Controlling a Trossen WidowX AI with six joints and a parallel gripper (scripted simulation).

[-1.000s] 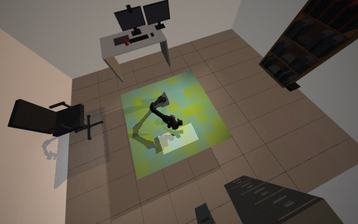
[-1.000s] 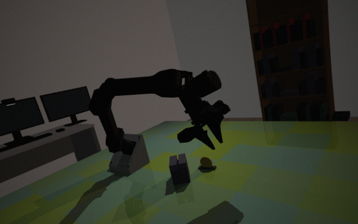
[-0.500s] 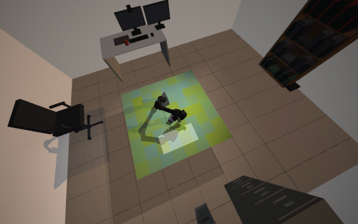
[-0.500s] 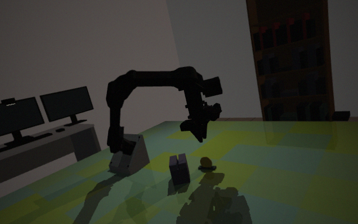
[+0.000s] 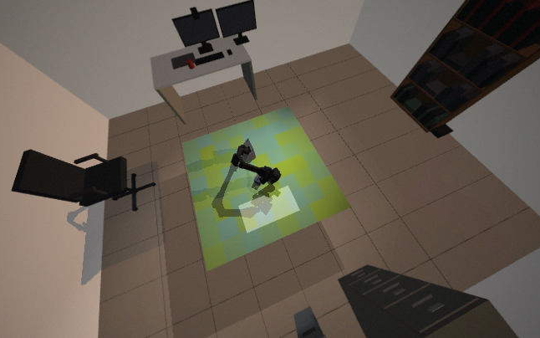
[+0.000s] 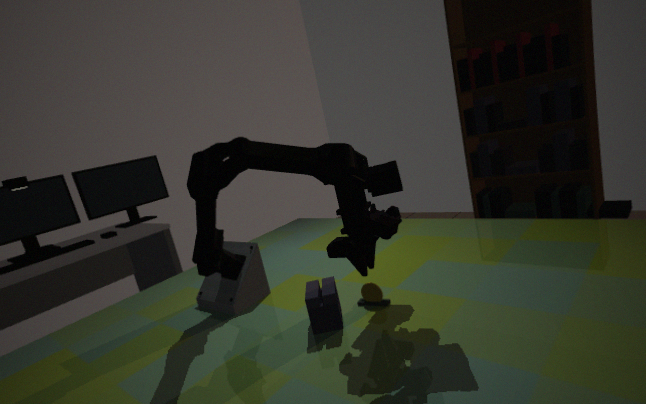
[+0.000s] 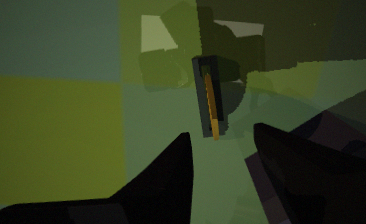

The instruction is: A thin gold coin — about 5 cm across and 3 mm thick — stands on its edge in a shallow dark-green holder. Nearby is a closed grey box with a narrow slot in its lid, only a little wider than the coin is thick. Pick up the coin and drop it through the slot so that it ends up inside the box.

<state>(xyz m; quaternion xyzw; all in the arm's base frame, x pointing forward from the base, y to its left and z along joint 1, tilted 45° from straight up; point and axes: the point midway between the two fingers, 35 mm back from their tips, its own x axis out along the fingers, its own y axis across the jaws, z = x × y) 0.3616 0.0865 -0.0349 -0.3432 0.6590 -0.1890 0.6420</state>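
Observation:
The gold coin [image 6: 371, 292] [image 7: 211, 105] stands on edge in the dark holder [image 6: 381, 303] [image 7: 201, 107]. The grey box [image 6: 327, 310] [image 7: 256, 180] stands beside the holder, with its slot facing up in the exterior view; in the wrist view it is partly hidden behind the right finger. My gripper [image 6: 367, 271] [image 7: 221, 136] is open and empty, pointing down above the coin. In the wrist view the coin lies ahead of the gap between the fingertips. In the top view the arm hides the coin, and the box [image 5: 257, 180] shows only in part.
The arm's grey base [image 5: 248, 150] [image 6: 245, 281] stands on the patchwork mat [image 5: 217, 256] [image 6: 516, 351], behind the box. A desk [image 5: 160, 77] with monitors, an office chair [image 5: 106, 178] and a bookshelf [image 5: 444, 84] [image 6: 531, 115] stand around the mat.

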